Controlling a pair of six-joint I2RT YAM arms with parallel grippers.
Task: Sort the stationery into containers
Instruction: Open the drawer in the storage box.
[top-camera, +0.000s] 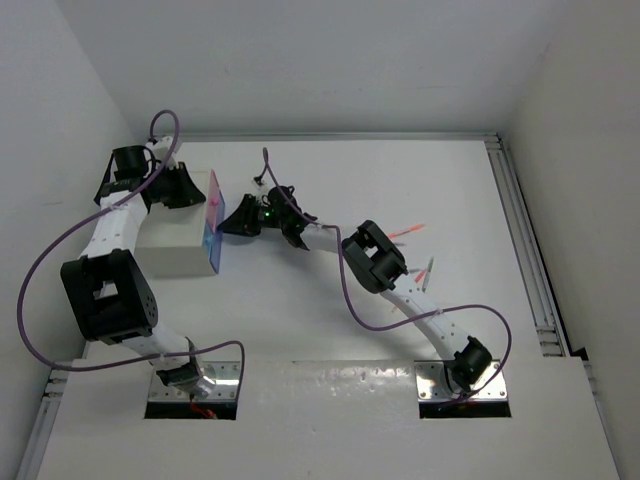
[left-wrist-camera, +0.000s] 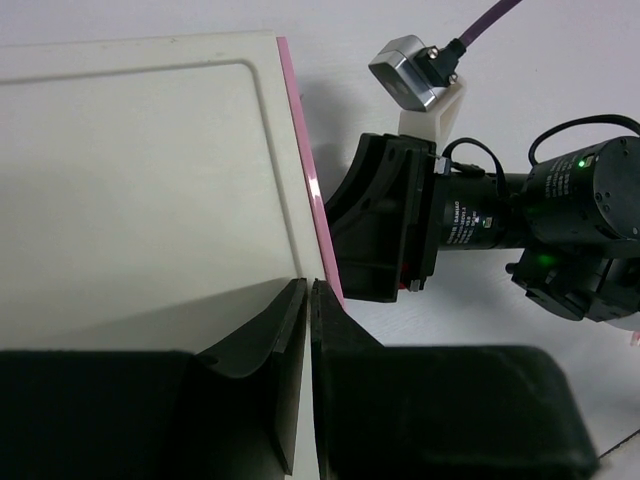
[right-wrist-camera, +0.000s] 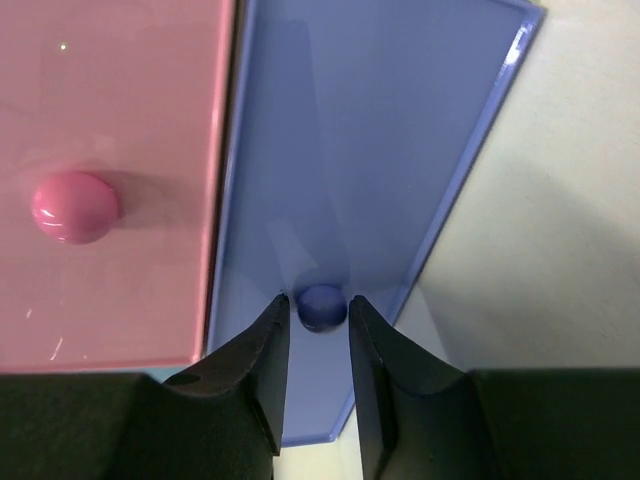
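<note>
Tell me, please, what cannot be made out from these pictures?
Insides of the pink drawer and blue drawer: right wrist view shows only their fronts.
Pens: top view, tiny and partly behind the right arm, so uncountable.
Right gripper: its fingers flank the blue knob; actual contact is unclear.
White cabinet: left wrist view cuts it off at the frame edge.

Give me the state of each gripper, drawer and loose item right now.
left gripper: shut, empty, over the white cabinet top.
right gripper: closing on the blue knob.
blue drawer: looks shut.
pink drawer: looks shut, knob untouched.
pens: loose on the table, unsorted.
</note>
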